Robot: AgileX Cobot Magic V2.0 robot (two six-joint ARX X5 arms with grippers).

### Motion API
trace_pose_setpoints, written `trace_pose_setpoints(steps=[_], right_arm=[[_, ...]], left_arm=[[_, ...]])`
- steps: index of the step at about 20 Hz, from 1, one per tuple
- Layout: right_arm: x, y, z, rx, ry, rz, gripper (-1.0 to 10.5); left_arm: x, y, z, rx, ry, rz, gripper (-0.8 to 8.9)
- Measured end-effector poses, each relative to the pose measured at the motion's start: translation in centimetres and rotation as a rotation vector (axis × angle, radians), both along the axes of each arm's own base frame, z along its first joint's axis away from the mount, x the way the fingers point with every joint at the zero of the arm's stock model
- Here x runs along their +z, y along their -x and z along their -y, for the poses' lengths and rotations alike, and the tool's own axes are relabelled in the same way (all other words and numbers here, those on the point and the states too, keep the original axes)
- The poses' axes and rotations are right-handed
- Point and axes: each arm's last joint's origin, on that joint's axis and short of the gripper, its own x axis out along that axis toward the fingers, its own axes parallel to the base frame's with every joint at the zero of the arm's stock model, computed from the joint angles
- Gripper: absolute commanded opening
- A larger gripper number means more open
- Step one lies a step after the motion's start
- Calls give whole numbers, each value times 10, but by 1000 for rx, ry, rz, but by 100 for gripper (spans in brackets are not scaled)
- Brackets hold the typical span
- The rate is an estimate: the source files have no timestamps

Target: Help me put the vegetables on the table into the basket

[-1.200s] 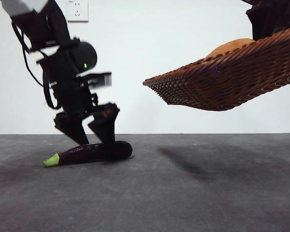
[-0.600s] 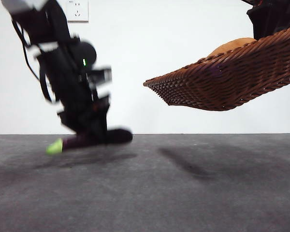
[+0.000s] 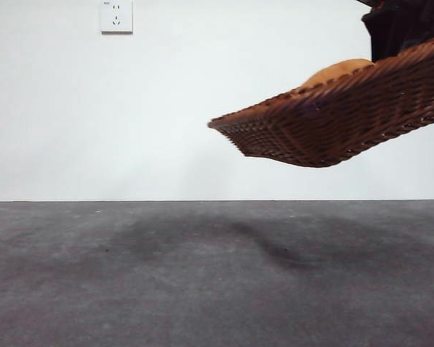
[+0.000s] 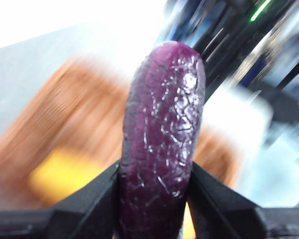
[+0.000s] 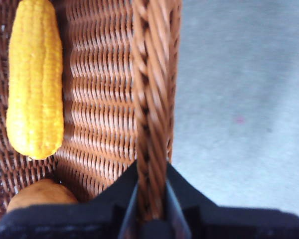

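The left claw (image 4: 152, 199) is clamped on the eggplant (image 4: 162, 134), its two jaws pressing the purple body from either side. The eggplant's long axis runs straight out from the claw, rounded end away from it, stem end hidden. Beyond that end lies the basket (image 4: 79, 124), blurred in the left wrist view, with a yellow smear in it that is probably the corn. So the basket lies ahead of and below the eggplant, which is the relation the coming drop turns on. How high above the basket the eggplant hangs I cannot tell, as the front view shows neither it nor the left claw.

The right claw (image 5: 152, 199) is closed on the basket's braided rim (image 5: 152, 99), holding the basket (image 3: 340, 123) tilted in the air, well above the desk (image 3: 202, 282). Inside the basket, the corn (image 5: 35, 79) lies along the wall opposite the gripped rim, and the potato (image 5: 40, 194) sits just beside the corn's end; its top shows over the rim in the front view (image 3: 336, 71).

By my reckoning the eggplant is the last vegetable out. The likely next move is to carry it over the basket's open floor, between the corn and the gripped rim, and release it there.
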Motion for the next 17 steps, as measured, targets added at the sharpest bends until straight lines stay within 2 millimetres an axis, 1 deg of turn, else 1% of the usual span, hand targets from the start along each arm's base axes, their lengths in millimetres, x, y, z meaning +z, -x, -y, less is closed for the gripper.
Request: trace_pose_setpoints(steps=[1,2,4,6,7,9,10,12,14,15,17], right_arm=[[0,1,-6,19,-1,1,-16],[0,3,-12,39,0,0,-16],[0,6,-21,69,-1,0,-16],[0,8,-28,93,-1,0,-16],[0,9,-32,105,-1,0,-16],[0,12,-38,128,-2,0,-16],[0,13,-41,137,-1,0,-16],[0,14,-44,148,-2,1,-16],[0,14,-44,149,-2,1,-16],[0,14,-44,151,-3,3,-16],[0,13,-44,145,-1,10,-16]], left_arm=[[-5,-5,10,6,31,-38,2],[-14,-13,19,36,41,-86,2],[-36,-28,31,124,12,-184,2],[-56,-43,36,157,5,-298,13],[-64,-50,37,148,15,-356,126],[-73,-57,39,88,45,-429,650],[-73,-56,39,72,54,-445,677],[-71,-55,40,61,59,-449,674],[-66,-52,38,51,69,-439,674],[-61,-49,35,35,75,-425,674],[-50,-39,21,33,44,-411,674]])
